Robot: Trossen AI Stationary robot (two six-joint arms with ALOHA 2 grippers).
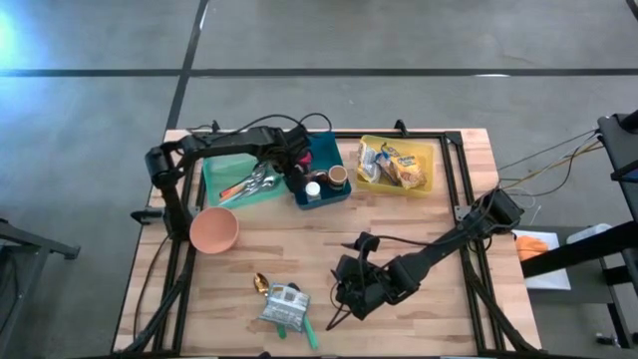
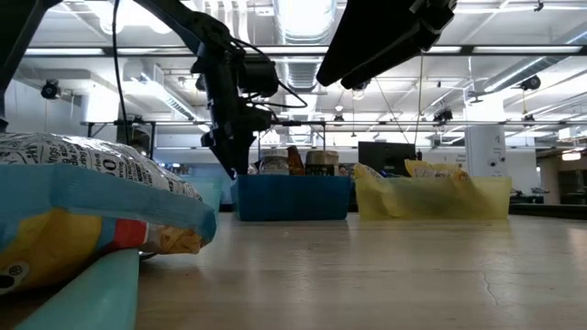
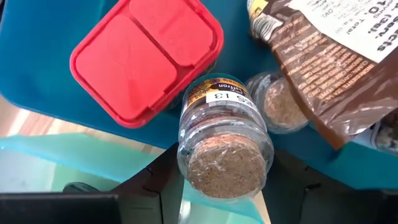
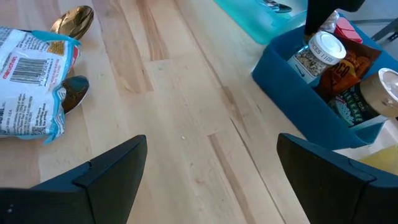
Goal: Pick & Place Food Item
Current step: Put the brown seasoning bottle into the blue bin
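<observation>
**Spice jar gripped above the blue bin**

The wooden tabletop carries a teal tray, a blue bin and a yellow bin along its far edge. The left pincer is closed on a glass spice jar, seemingly lifted just above the blue bin, beside a red-lidded container. The right pincer hovers wide open and empty over bare wood, near a snack packet.
</observation>
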